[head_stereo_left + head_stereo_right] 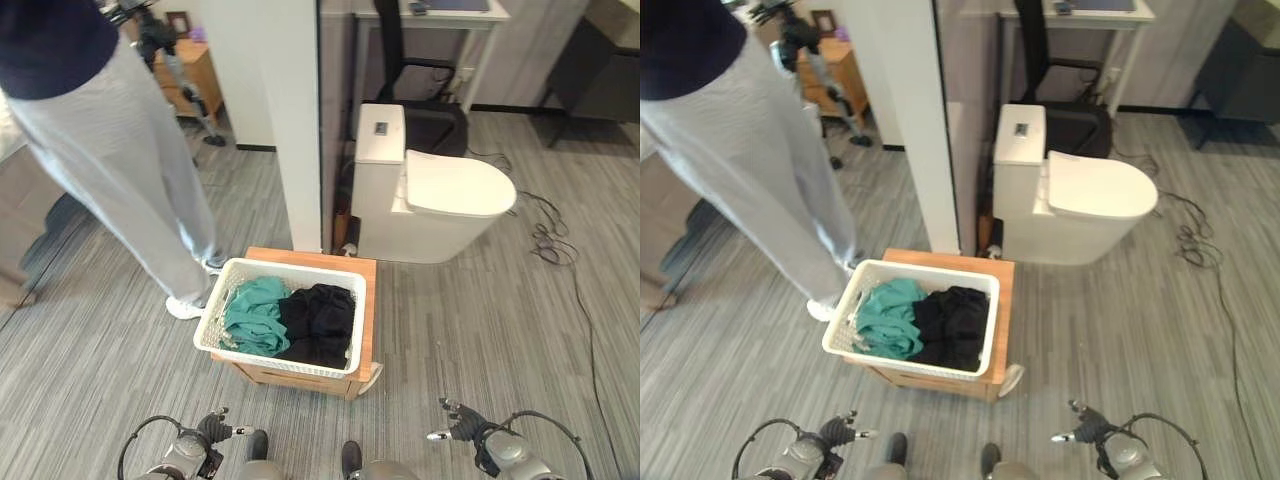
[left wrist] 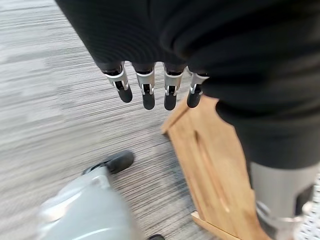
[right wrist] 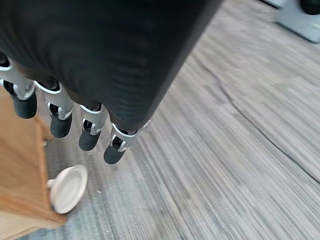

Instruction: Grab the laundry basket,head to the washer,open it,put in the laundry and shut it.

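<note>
White lattice plastic forms the laundry basket (image 1: 222,307), which sits on a low wooden stand (image 1: 366,300) ahead of and between the two hands, touched by neither. Inside it a teal garment (image 1: 254,315) lies on the left hand's side and a black garment (image 1: 318,322) on the right hand's side, the two touching.

The left hand (image 1: 214,430) hangs low, nearer than the stand and off its left corner, fingers (image 2: 146,93) relaxed and holding nothing; past them the wrist view shows the stand's wooden side panel close by. The right hand (image 1: 461,421) hangs well to the right of the stand, its fingers (image 3: 90,135) likewise loose and empty above the grey striped floor (image 1: 480,320). Just beyond those fingertips in the wrist view is a pale round caster (image 3: 67,188) at the stand's corner.

Beyond the basket, a white wall end (image 1: 300,120) rises directly behind the stand. Further ahead of the right hand stands a white toilet (image 1: 440,195) with its lid down. Ahead of the left hand a person in pale grey trousers (image 1: 120,160) stands beside the basket, one white shoe (image 1: 184,307) just beside its rim. Farther off are a tripod (image 1: 170,60), a small wooden cabinet (image 1: 195,70) and a white desk (image 1: 440,20).
</note>
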